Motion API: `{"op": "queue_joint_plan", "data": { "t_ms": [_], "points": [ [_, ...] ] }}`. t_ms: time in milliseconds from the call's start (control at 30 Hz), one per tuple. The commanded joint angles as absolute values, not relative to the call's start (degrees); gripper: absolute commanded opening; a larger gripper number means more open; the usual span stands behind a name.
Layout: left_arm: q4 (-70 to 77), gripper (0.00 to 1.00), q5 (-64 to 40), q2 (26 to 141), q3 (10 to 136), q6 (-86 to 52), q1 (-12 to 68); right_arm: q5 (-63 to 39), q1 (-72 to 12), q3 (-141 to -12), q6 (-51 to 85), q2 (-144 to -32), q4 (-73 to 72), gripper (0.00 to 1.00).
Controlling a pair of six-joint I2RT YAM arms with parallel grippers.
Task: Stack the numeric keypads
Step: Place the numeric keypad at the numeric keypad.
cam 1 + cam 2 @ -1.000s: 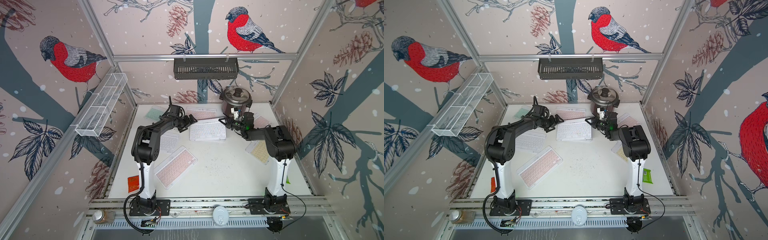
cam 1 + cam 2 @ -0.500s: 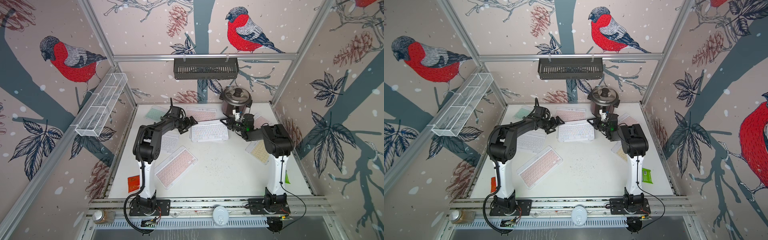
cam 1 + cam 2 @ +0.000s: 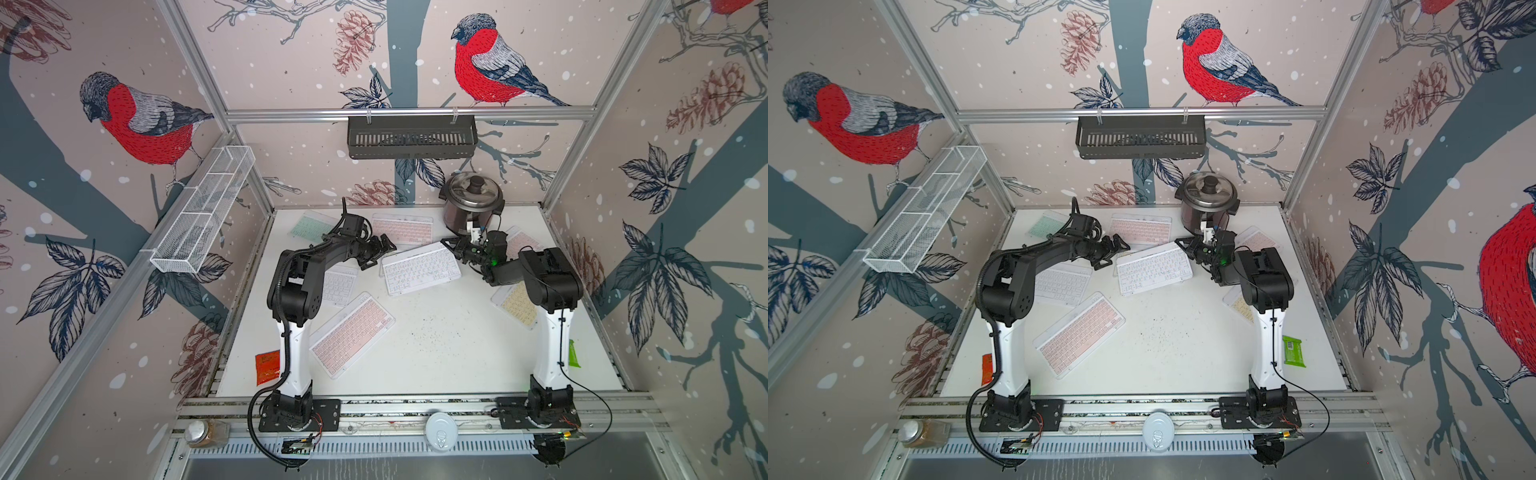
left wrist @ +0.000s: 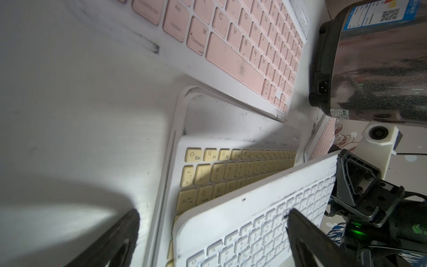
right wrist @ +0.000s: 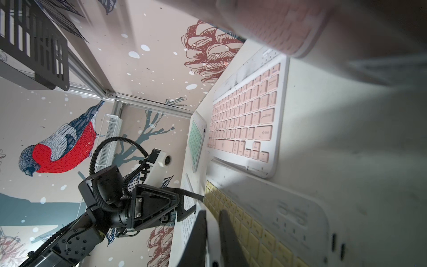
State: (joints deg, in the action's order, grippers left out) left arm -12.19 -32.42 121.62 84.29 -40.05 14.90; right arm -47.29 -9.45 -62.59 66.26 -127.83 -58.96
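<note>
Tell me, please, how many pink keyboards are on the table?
3: the back keyboard beside the pot; the right keyboard, partly behind the right arm; the front keyboard. More may hide under the white keyboard.

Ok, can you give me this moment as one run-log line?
step: stacking white keypad | left gripper: open at its end | right gripper: shut on its edge | under it: yellow keypad, partly covered

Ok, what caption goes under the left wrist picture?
Right end effector holds a thin white-keyed rectangular keypad tilted over a flat yellow-keyed keypad, near a pink-keyed one.
</note>
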Motion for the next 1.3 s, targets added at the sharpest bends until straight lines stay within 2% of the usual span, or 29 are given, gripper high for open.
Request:
{"op": "queue_joint_plan", "data": {
  "t_ms": [0,400,567,1000,1267],
  "points": [
    [-13.82,0.98,-32.54,120.79,85.11,-39.02,14.97,-46.25,-9.49,-61.84,70.39,-127.54,-66.34,0.07],
    [-16.22,0.98,-31.99,118.35,86.05,-38.19,14.79,-41.04,-9.37,-55.27,81.38,-123.5,-76.45,0.02],
    [-16.24,0.98,-32.0,118.3,85.97,-38.18,14.45,-38.29,-9.51,-55.08,86.53,-125.33,-80.45,0.02],
    [-15.79,0.98,-32.84,119.87,86.37,-38.56,14.07,-33.98,-10.6,-59.93,82.38,-129.5,-72.71,0.02],
    [-15.78,0.98,-32.96,120.41,86.55,-38.54,14.05,-34.01,-10.72,-60.87,79.24,-130.87,-68.52,0.06]
  ]
}}
